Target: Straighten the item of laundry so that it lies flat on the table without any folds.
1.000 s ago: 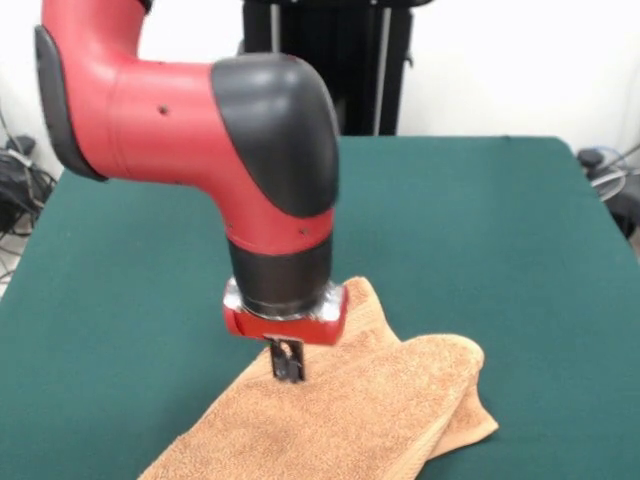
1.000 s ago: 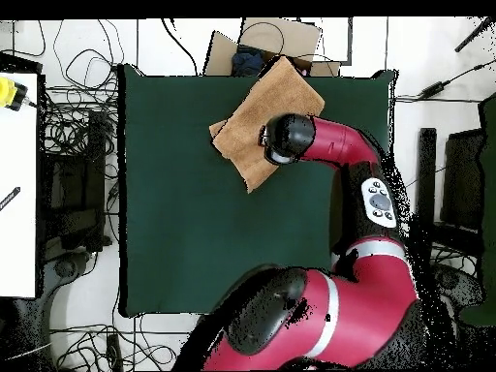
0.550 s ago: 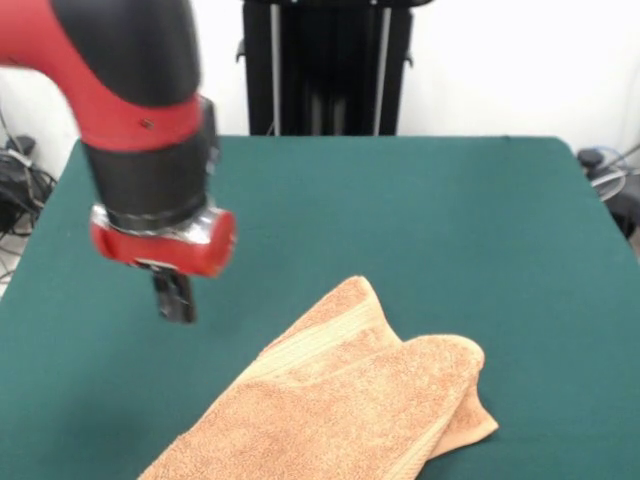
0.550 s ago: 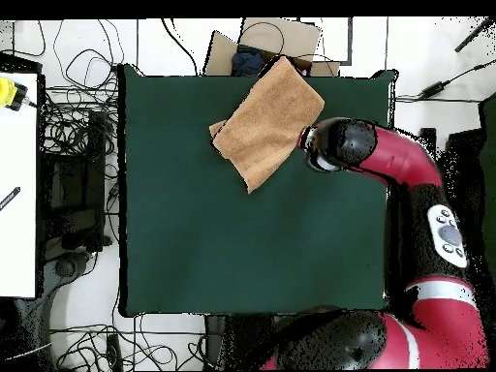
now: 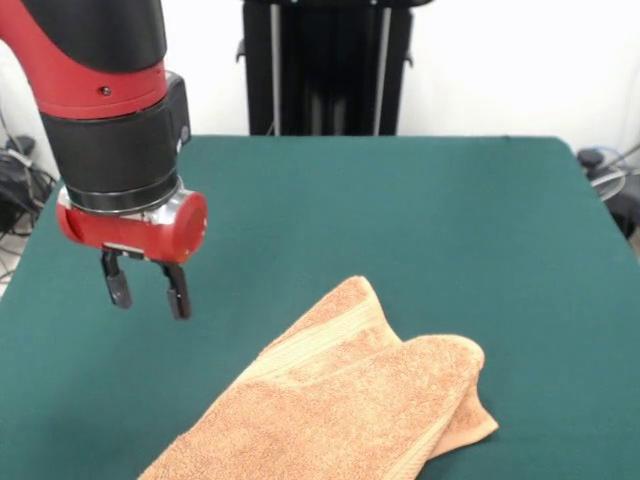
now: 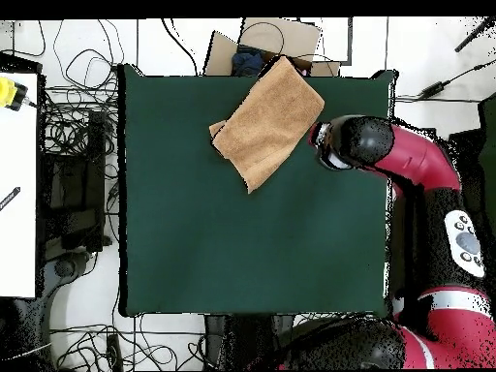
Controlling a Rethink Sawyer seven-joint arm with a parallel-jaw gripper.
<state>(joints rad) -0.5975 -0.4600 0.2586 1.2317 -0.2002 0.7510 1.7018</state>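
Front view gives us the towel point(image 5: 340, 405) at about five o'clock on the table point(image 5: 420, 210), folded over itself, with one layer peeking out beneath at the right and its lower end running off the bottom edge. Our gripper point(image 5: 148, 288) hangs at nine o'clock, well apart from the cloth, its two fingers spread with nothing between them. From overhead, we see the towel point(image 6: 268, 123) at twelve o'clock, partly overhanging the table point(image 6: 194, 232) edge, the gripper hidden under the arm's wrist. To do this step well, we judge we should pinch only the upper layer near a corner, lift little, and draw it away from the fold. No brand, label or writing is legible to us.
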